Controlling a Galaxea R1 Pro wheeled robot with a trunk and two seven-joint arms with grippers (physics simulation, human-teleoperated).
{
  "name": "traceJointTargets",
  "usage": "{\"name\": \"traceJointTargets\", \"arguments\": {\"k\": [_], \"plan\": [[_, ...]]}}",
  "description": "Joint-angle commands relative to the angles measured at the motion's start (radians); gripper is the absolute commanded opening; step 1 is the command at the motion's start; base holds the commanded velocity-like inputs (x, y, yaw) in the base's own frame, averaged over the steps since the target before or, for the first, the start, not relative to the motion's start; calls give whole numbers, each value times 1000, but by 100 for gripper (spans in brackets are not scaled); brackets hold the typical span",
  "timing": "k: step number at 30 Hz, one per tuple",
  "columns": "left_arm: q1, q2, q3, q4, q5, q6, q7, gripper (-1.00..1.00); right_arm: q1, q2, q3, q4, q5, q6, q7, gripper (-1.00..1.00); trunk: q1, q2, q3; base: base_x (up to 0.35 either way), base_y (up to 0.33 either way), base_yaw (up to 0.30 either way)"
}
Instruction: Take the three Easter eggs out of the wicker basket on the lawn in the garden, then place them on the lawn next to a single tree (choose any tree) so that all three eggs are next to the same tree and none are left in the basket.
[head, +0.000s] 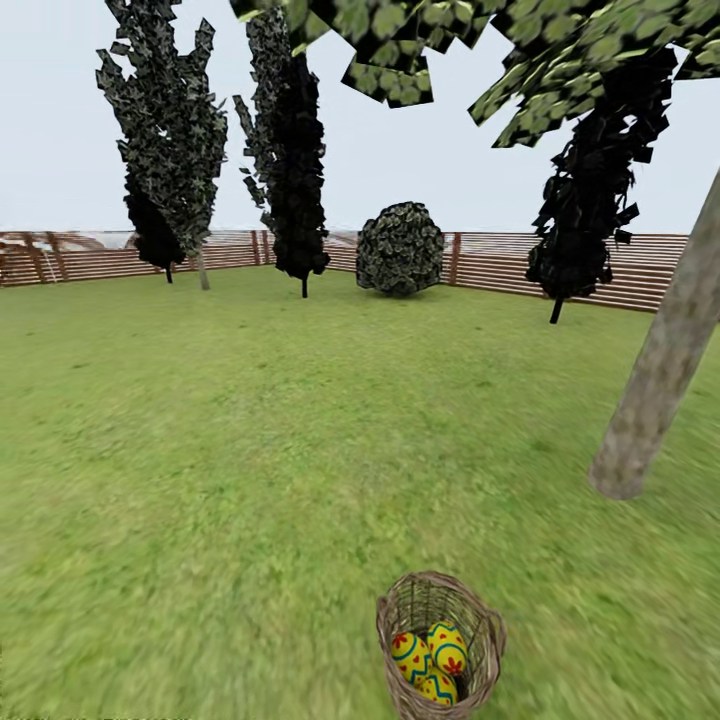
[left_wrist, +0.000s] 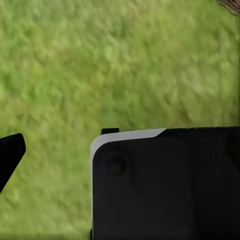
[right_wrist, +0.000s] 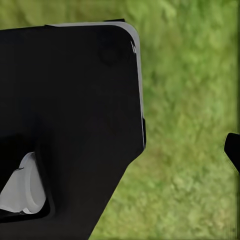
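Observation:
The wicker basket (head: 491, 640) stands on the lawn (head: 250, 450) at the bottom of the head view, a little right of centre. Three yellow Easter eggs (head: 432, 657) with blue zigzags and red flowers lie together inside it. The tree (head: 660, 380), with its pale mottled trunk, leans up from the grass to the right of and beyond the basket. In the left wrist view one black fingertip (left_wrist: 11, 152) of my left gripper hangs over grass, holding nothing. In the right wrist view one black fingertip (right_wrist: 233, 149) of my right gripper sits likewise at the frame's edge, with nothing held.
Dark narrow trees (head: 290, 150) and a round shrub (head: 400, 250) stand far back along the brown slat fence (head: 90, 255). Open grass lies between basket and tree. A black part of my own body (left_wrist: 165, 185) blocks much of both wrist views (right_wrist: 70, 125).

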Motion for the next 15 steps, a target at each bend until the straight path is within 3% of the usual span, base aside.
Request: {"name": "traceJointTargets", "arguments": {"k": [1, 15], "plan": [[0, 0, -2, 1, -1, -3, 0, 100, 0, 0, -7, 0, 0, -3, 0, 100, 0, -1, -1, 0, -80, 54], [0, 0, -2, 1, -1, -3, 0, 100, 0, 0, -6, 0, 5, -3, 0, 100, 0, -1, -2, 0, -14, 9]]}}
